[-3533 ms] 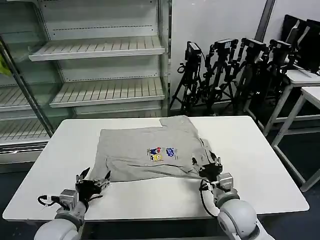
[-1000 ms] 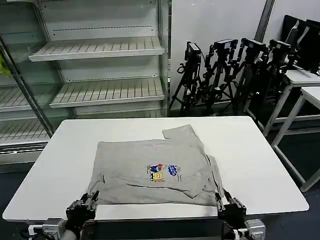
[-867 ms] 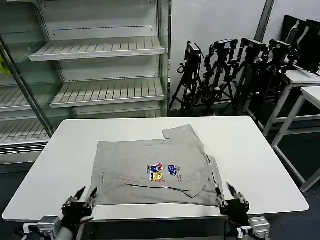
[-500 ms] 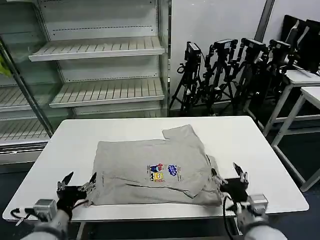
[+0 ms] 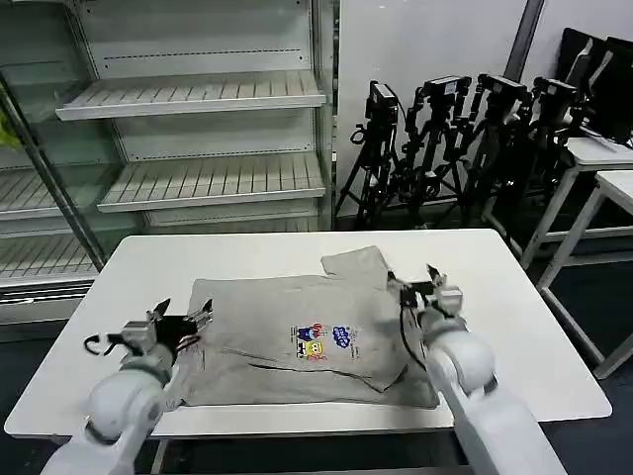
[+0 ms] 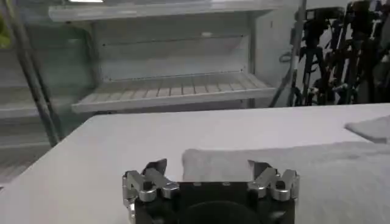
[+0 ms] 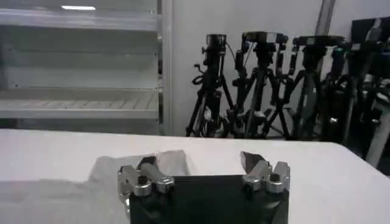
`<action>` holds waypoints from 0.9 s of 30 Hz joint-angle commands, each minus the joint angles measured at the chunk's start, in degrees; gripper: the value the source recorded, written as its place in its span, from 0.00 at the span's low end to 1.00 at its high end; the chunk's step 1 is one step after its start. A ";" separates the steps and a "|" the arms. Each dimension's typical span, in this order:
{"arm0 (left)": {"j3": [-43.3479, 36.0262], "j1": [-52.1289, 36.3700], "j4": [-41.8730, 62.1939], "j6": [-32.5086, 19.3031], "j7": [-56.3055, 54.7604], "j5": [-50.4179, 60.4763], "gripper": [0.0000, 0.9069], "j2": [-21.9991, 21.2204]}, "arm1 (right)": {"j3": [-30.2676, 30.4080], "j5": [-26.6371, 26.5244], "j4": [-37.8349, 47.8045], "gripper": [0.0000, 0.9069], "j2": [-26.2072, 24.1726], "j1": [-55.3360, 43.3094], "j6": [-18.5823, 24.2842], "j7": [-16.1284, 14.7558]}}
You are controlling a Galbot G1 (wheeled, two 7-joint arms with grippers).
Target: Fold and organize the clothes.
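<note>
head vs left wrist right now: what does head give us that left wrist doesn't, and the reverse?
Head alone: the whole grey shirt with its chest print, and the right gripper, open, at the shirt's far right corner. Left wrist alone: the left gripper seen from behind, aimed at the shirt's edge. Both: the left gripper open, the white table, the shelves and the tripods.

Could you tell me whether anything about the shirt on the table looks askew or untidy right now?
Yes: the grey shirt lies unevenly on the white table. One sleeve sticks out at its far right corner, and its right side is bunched into overlapping folds. Both the left gripper and the right gripper are open over its far corners.
</note>
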State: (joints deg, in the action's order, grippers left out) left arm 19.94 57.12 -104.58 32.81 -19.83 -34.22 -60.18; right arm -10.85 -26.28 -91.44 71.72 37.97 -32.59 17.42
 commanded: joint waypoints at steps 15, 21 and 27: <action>-10.83 -19.59 25.54 0.31 -0.80 -1.00 1.00 -1.89 | 5.21 1.78 36.40 1.00 12.77 -19.28 -0.64 -1.79; -10.44 -18.77 24.99 0.29 -0.75 -2.26 0.63 -1.42 | 5.93 1.14 37.49 0.90 13.60 -19.19 -0.69 -2.50; -9.89 -17.39 23.71 0.24 -0.35 -4.08 0.03 -0.96 | 6.16 -1.56 37.30 0.00 13.53 -18.73 -0.72 -2.21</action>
State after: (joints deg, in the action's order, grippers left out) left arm 10.71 40.30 -82.51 32.87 -20.31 -36.28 -61.31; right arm -5.30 -26.00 -58.59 83.44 20.75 -33.19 15.35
